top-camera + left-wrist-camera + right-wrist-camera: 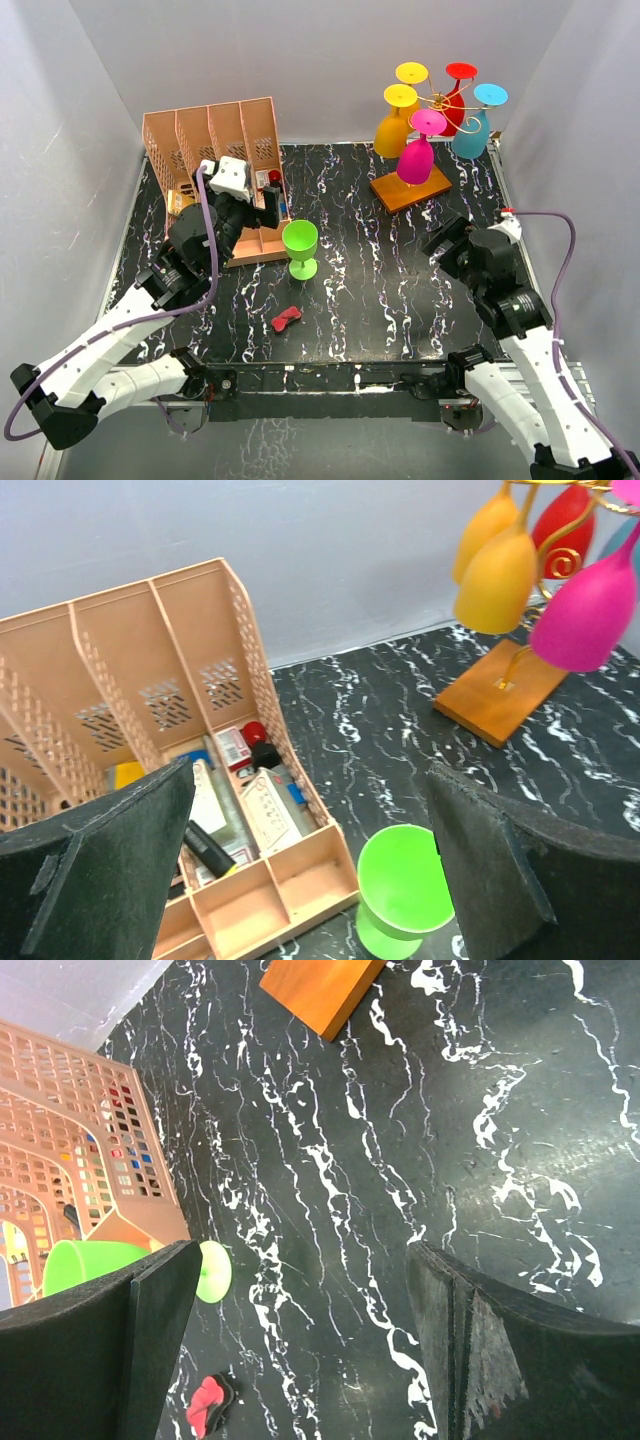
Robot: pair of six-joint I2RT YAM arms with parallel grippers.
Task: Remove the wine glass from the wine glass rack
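Observation:
The wine glass rack's gold wire arms [440, 100] rise from an orange-brown wooden base [410, 188] at the back right. Several coloured glasses hang upside down from it, a magenta one [416, 158] nearest. A green wine glass [300, 247] stands upright on the table, off the rack. My left gripper [272, 208] is open and empty, just behind and to the left of the green glass; the left wrist view shows that glass [405, 890] low between the fingers [100, 870]. My right gripper [440, 238] is open and empty over the bare table, in front of the rack.
A pink slotted file organiser [215, 140] holding small items stands at the back left, next to my left gripper. A small red and black object [286, 319] lies near the front. Grey walls enclose the black marbled table [370, 290].

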